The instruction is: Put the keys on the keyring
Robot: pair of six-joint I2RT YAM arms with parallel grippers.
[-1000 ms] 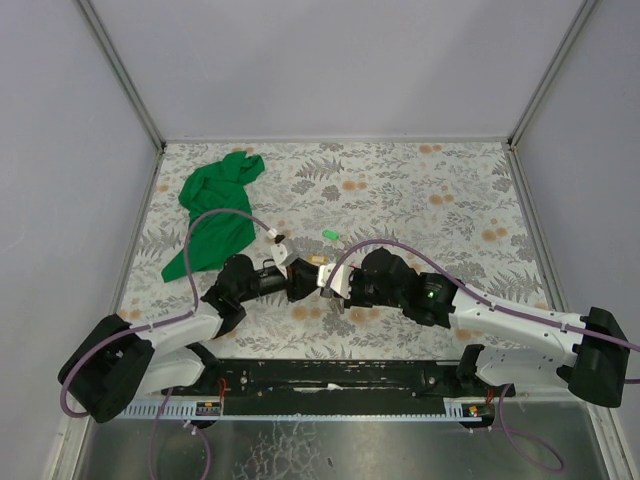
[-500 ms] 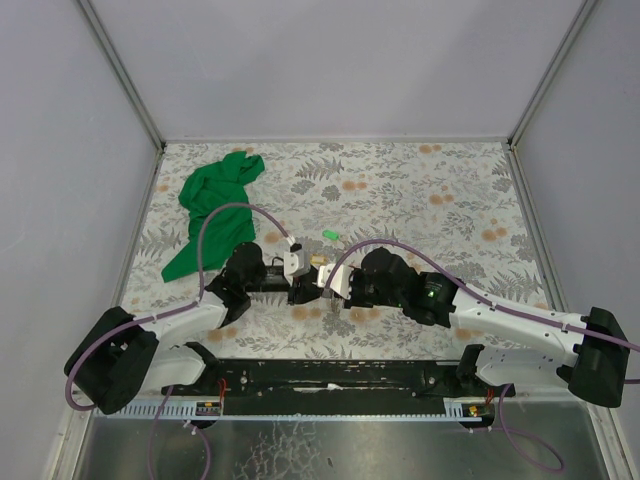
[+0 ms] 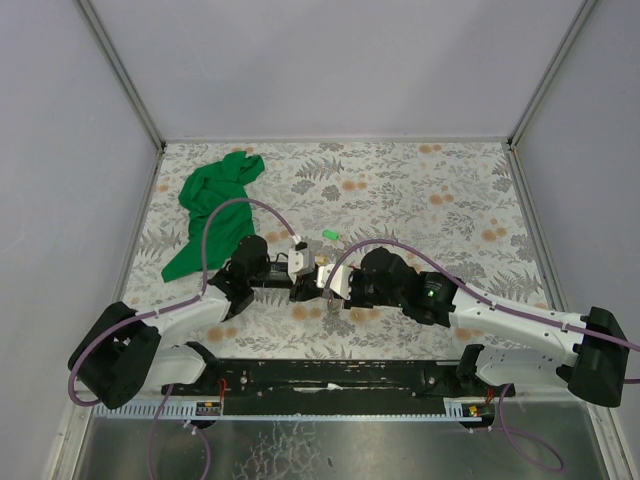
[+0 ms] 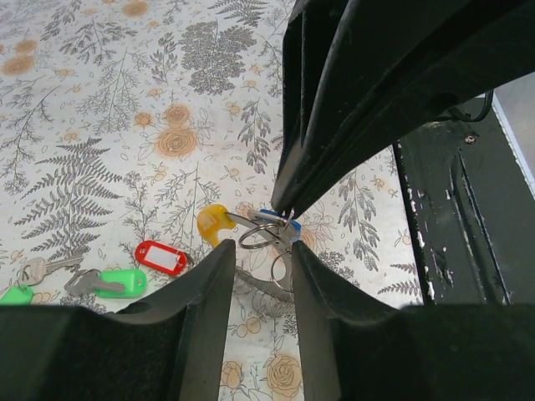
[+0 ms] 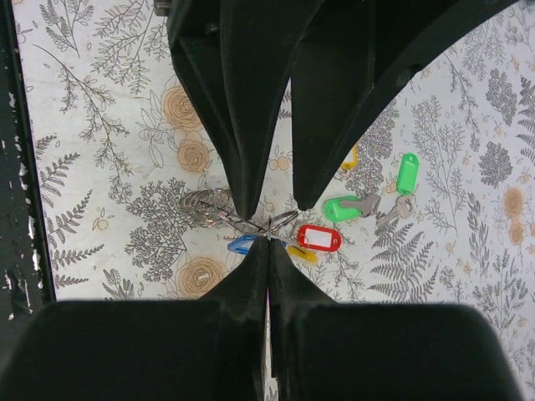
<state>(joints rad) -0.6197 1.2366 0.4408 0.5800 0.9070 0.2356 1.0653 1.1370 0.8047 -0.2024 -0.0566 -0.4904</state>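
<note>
Left wrist view: the left hand [image 4: 262,251], jaws part-open, straddles the keyring [image 4: 256,237]; whether it presses the wire I cannot tell. From the right, the right hand [image 4: 285,214] is pinched tight on that ring, tip to tip with the left. Loose keys [image 4: 163,257] lie on the counter [image 4: 84,125] just beyond, on the far side.

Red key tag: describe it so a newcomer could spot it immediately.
On the floral table cover, find the cluster of tagged keys at the right gripper. In the right wrist view the red key tag lies right of its tips, below a green tag; it is the only red one, with a white insert.
</note>
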